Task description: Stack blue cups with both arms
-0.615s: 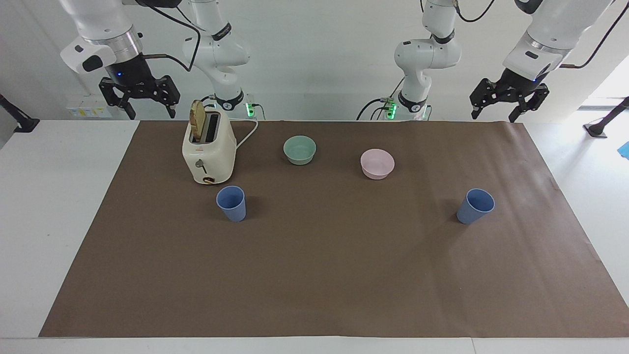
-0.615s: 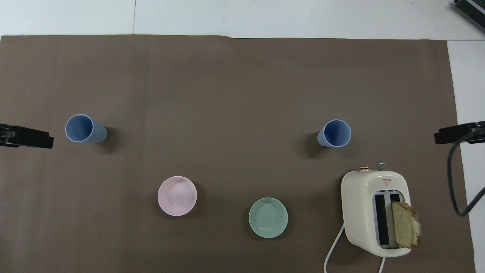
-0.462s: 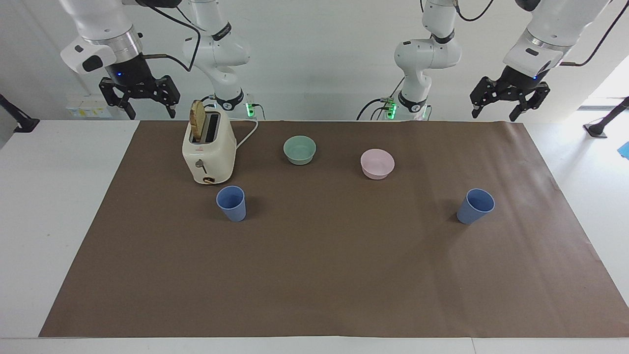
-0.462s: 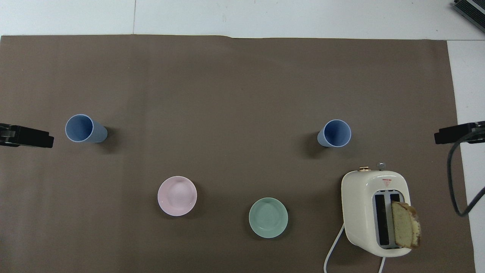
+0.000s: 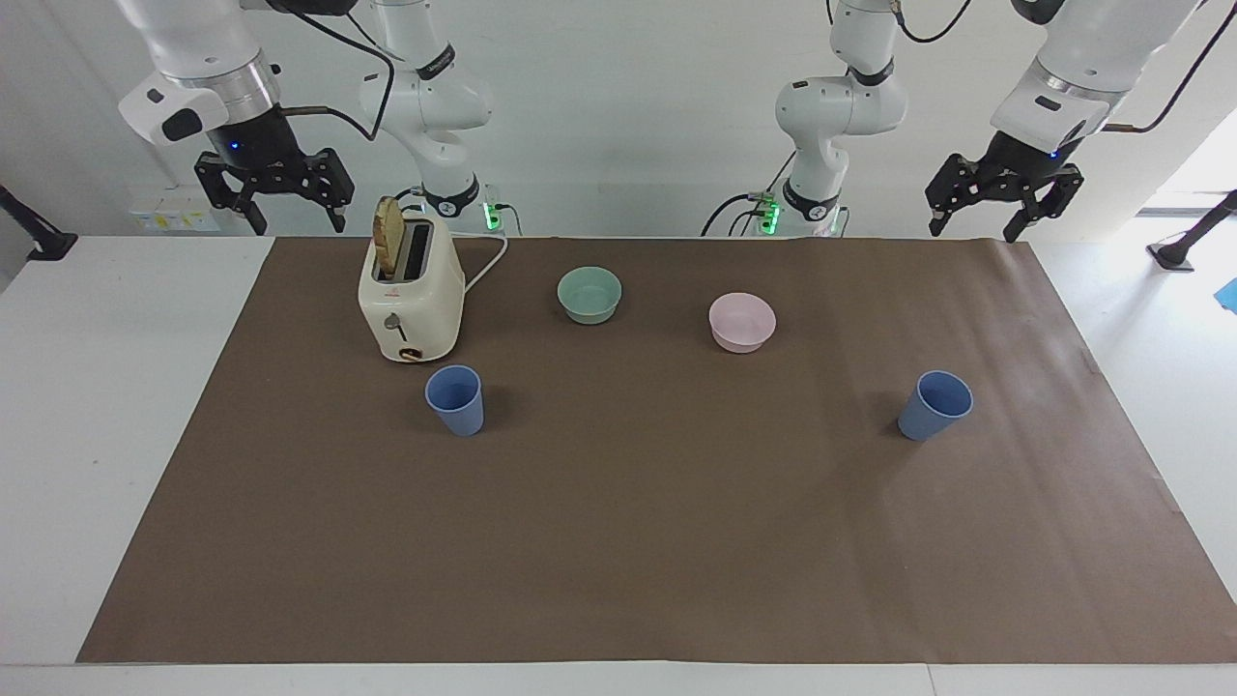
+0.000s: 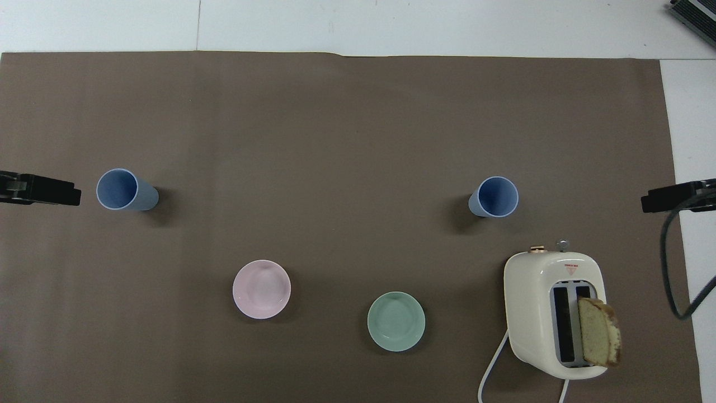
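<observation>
Two blue cups stand upright and apart on the brown mat. One cup [image 5: 455, 400] [image 6: 494, 197] is beside the toaster, toward the right arm's end. The other cup [image 5: 935, 406] [image 6: 124, 190] is toward the left arm's end. My right gripper [image 5: 293, 218] is open and empty, raised at the right arm's end of the mat, beside the toaster. Only its tip [image 6: 668, 200] shows in the overhead view. My left gripper [image 5: 986, 218] is open and empty, raised at the left arm's end of the mat. Only its tip [image 6: 50, 193] shows in the overhead view.
A cream toaster [image 5: 411, 300] [image 6: 551, 313] with a slice of bread [image 5: 388, 237] in one slot stands nearer to the robots than the first cup. A green bowl [image 5: 589, 293] [image 6: 396, 321] and a pink bowl [image 5: 742, 321] [image 6: 262, 289] sit between the cups, nearer to the robots.
My left gripper has shifted very slightly while staying raised. The right gripper, the cups and the bowls have not moved.
</observation>
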`<move>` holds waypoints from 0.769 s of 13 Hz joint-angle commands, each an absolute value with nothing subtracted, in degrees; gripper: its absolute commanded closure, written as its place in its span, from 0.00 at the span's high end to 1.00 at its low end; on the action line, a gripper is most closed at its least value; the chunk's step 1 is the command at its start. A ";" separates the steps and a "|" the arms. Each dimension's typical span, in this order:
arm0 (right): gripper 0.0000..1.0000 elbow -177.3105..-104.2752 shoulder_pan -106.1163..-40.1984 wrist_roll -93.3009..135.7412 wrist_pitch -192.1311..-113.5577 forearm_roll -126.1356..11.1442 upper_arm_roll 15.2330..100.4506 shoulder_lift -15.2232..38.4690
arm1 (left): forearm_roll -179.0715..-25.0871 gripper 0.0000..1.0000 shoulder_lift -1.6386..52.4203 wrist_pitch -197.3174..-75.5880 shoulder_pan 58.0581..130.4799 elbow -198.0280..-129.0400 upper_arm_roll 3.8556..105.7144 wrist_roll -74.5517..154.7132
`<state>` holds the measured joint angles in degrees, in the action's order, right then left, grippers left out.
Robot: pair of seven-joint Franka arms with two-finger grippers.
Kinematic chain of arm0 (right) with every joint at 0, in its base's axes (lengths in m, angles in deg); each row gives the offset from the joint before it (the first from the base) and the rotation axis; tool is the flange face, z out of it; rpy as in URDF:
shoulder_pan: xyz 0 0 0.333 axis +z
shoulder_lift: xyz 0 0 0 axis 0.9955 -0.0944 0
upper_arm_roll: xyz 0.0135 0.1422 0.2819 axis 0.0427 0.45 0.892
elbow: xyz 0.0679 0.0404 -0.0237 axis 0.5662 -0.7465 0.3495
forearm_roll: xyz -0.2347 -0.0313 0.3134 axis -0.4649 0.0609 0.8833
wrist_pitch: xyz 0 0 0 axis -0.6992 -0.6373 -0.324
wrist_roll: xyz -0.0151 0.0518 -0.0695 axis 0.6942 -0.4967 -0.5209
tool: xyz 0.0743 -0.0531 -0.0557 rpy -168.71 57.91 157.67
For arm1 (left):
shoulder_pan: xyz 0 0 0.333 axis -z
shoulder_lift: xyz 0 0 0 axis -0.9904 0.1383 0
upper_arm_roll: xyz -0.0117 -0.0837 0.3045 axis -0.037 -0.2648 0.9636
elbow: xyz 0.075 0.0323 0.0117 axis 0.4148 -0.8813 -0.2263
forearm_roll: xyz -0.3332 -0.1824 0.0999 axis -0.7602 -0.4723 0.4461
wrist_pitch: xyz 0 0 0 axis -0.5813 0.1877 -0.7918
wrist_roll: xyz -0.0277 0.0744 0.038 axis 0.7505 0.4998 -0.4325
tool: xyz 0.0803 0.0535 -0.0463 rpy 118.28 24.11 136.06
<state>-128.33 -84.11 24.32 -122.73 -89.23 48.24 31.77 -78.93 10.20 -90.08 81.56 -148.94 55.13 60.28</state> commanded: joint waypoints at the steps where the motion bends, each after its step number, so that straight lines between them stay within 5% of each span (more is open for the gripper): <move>1: 1.00 -128.97 -84.41 25.18 -122.43 -88.96 48.44 32.59 | -79.32 1.00 10.84 -95.43 78.63 -152.15 54.91 60.97; 6: 1.00 -128.97 -84.41 25.26 -122.43 -88.96 48.44 32.59 | -79.32 1.00 19.00 -108.35 77.32 -154.00 54.91 60.27; 10: 1.00 -128.97 -84.32 25.26 -122.52 -88.96 48.44 32.68 | -79.49 1.00 21.22 -116.62 74.41 -162.07 54.91 60.62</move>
